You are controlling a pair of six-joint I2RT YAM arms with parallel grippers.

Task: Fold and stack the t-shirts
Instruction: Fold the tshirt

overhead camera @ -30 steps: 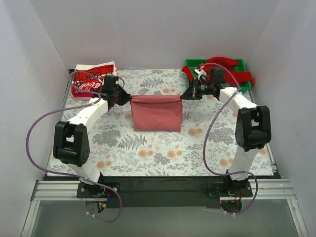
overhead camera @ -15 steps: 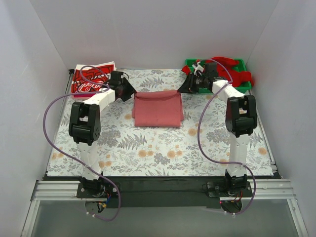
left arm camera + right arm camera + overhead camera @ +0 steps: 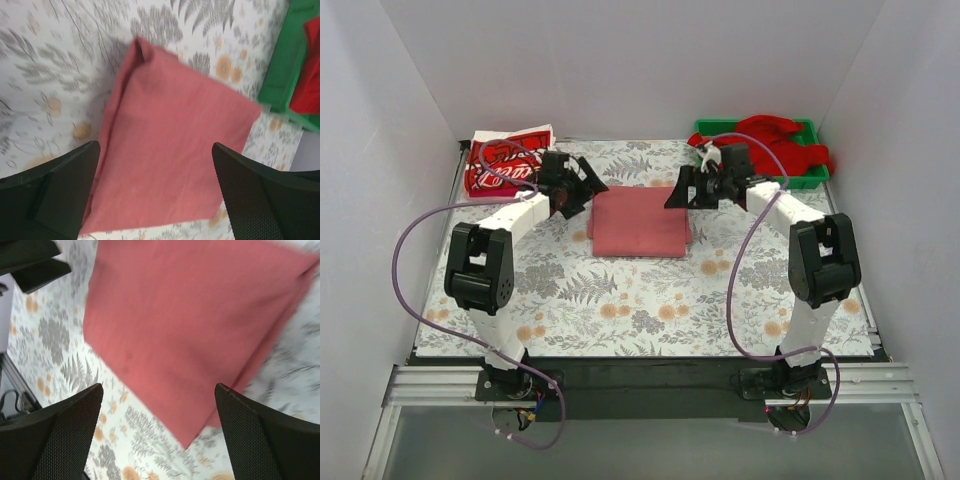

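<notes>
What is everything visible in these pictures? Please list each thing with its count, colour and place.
salmon-pink t-shirt: one, salmon pink, folded flat, mid-table
printed t-shirts: count unclear, red and white, folded pile, far-left corner
red t-shirt: apparently one, bright red, bunched in the tray
green tray: one, green, far-right corner
table: one, grey-and-orange floral cover, under everything
cables: two, purple, one looping beside each arm
left jaws: one pair, black, open, at the pink shirt's left edge
right jaws: one pair, black, open, at its right edge
</notes>
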